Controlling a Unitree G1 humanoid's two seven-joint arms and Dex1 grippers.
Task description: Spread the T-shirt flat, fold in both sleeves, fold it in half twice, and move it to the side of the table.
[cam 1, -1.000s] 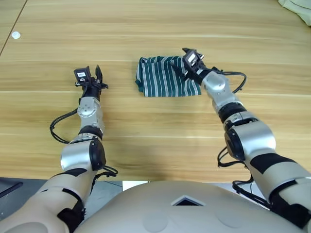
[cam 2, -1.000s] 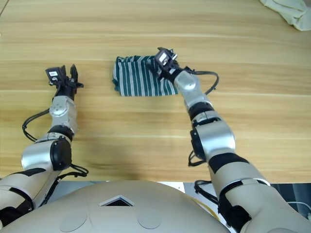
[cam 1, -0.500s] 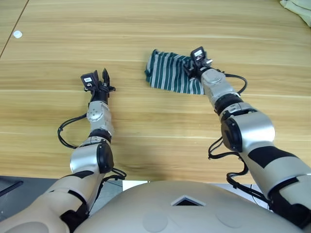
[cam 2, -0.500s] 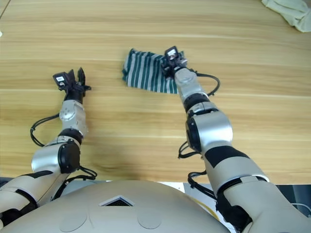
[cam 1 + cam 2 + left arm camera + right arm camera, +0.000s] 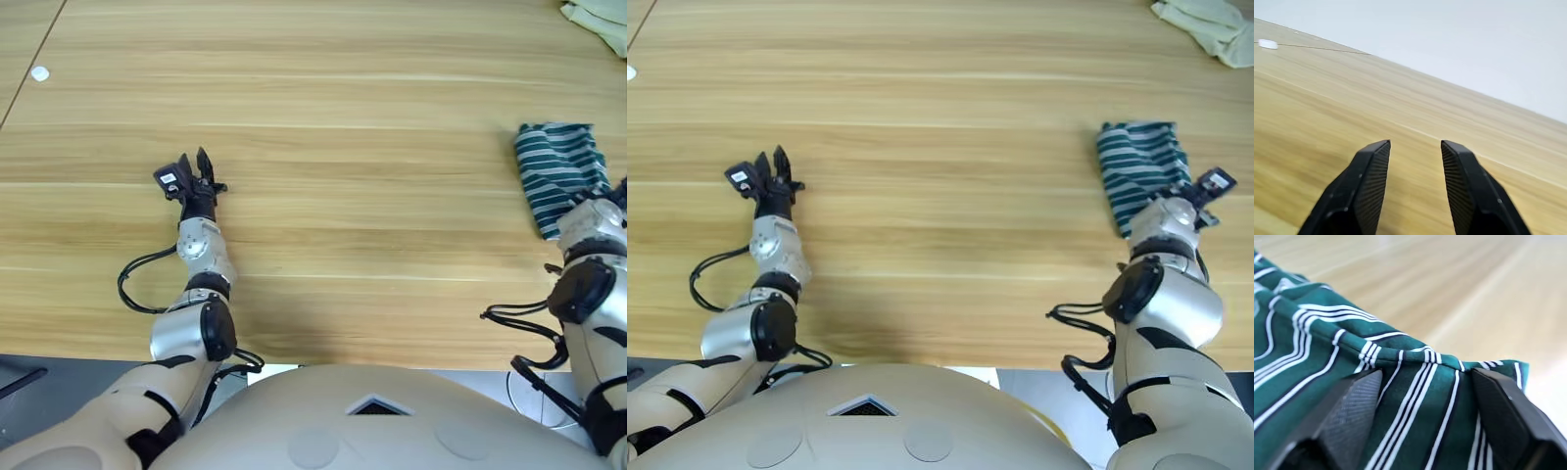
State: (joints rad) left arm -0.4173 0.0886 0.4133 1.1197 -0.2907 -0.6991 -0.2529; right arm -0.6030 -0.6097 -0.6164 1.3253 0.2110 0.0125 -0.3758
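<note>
At the right side of the table (image 5: 343, 98), the T-shirt (image 5: 556, 174) lies as a compact striped packet, well apart from the middle, so the folding looks done and the move to the side nearly so. The right gripper (image 5: 1426, 382) sits at the near edge of the T-shirt, its jaws spread wide with a ridge of fabric lying between them. They are not pinched on it but are still pushing it to the right, and the pads are close against the stripes. The left gripper (image 5: 194, 164) rests low over bare wood on the left, jaws parted and holding nothing, probably kept clear because this step needs one arm. A pale cloth (image 5: 598, 18) lies at the far right corner, apart from the T-shirt. What is left, I judge, is finishing the push and lifting the right arm off without snagging the top layer.
</note>
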